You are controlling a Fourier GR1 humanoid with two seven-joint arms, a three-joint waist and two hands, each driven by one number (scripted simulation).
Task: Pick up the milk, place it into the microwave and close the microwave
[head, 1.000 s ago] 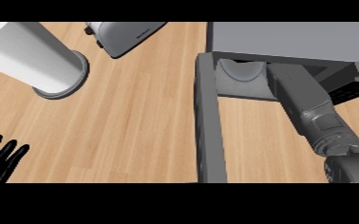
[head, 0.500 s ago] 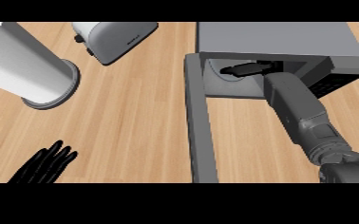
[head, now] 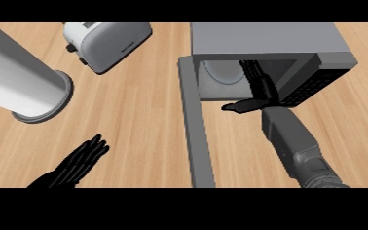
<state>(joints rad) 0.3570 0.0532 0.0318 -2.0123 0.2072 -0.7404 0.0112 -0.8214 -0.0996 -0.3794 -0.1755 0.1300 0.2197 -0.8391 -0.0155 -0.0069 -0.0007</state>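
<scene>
At microwave (head: pixel 266 41) mouth, right hand (head: pixel 260 90) fingers straight; left hand (head: pixel 75 163) fingers together.

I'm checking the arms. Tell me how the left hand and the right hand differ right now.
The right hand reaches into the open microwave, while the left hand lies over bare counter at the lower left. The right hand's thumb juts sideways; the left hand's fingers lie straight together. Both are black, open and hold nothing.

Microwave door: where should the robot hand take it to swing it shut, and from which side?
Take the microwave door at its free near end, from the left. It stands open toward the viewer, hinged at the microwave front's left corner. The left robot hand is open on that side.
</scene>
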